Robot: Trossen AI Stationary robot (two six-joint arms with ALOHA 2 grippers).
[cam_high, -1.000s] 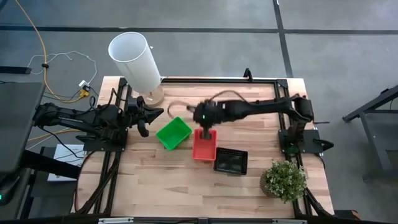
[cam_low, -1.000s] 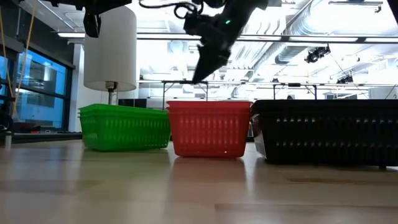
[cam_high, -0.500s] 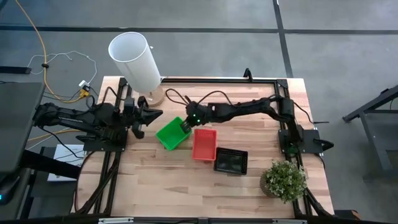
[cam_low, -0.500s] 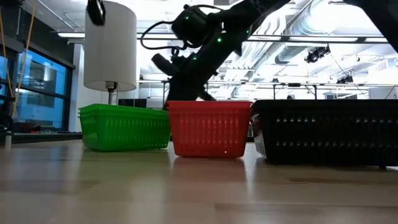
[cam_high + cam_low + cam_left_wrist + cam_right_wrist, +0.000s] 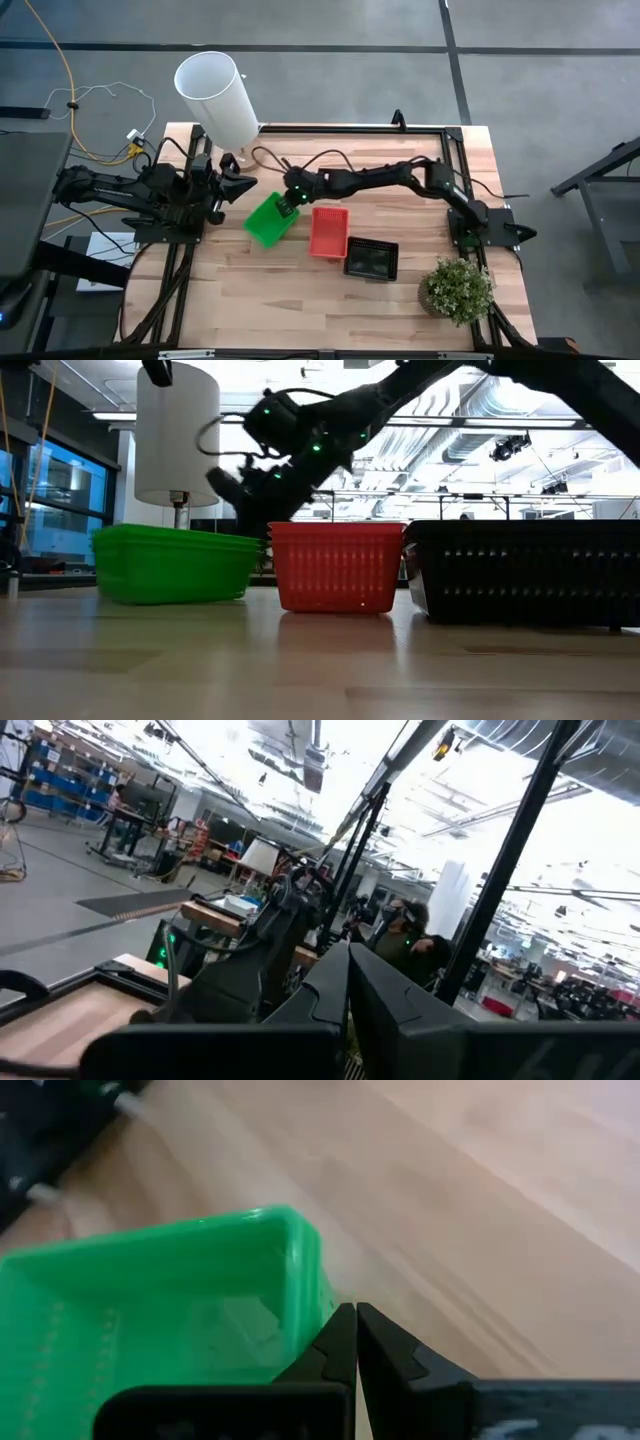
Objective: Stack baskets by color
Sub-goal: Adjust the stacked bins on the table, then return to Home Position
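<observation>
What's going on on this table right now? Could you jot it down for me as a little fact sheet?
Baskets: green basket, red basket, black basket, side by side
Right gripper: shut, at the green basket's rim, closed fingers just outside its wall
Left gripper: shut, waiting at the table's left
Other items: white cylinder, potted plant
Surface: wooden table

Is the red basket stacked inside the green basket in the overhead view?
No: the red basket sits on the table beside the green basket, with bare wood between them.
</observation>
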